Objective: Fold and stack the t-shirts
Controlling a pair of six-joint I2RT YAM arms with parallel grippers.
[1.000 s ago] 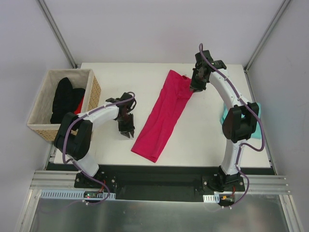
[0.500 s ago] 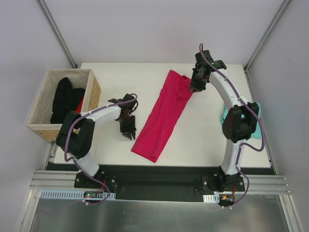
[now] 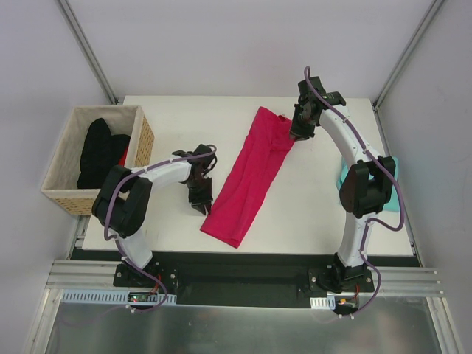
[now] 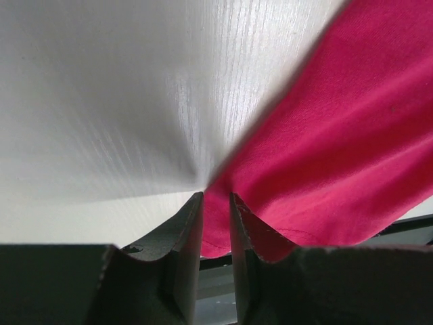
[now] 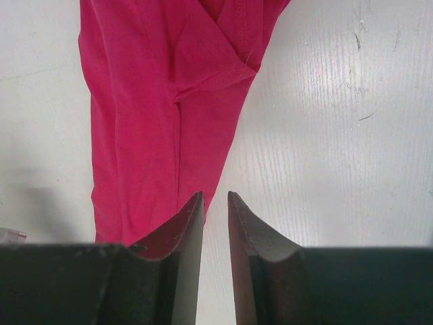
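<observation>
- Pink t-shirt (image 3: 247, 173): folded into a long narrow strip, it lies flat on the white table (image 3: 184, 125). It runs on a slant from far right of centre down to the near edge.
- The left claw (image 3: 200, 208) sits at the strip's left edge, close to its near end, tips touching or just beside the cloth.
- In the left wrist view the fingers stand a narrow slit apart. The pink edge shows through the slit, but I cannot tell whether the cloth is pinched.
- The left arm bends out to the left near a wicker basket (image 3: 144, 140), then reaches right, low across the table.
- The right claw (image 3: 299, 135) points down at the strip's right edge near its far end.
- Its fingers are slightly parted, with bare table showing in the gap, and they hold nothing. One tip overlaps the pink edge.
- The right arm rises from the near right, folds at the elbow and stretches away and leftward.
- A teal t-shirt (image 3: 342, 177) lies at the table's right edge, mostly hidden behind that arm.
- A black garment (image 3: 96, 151) lies in the basket.
</observation>
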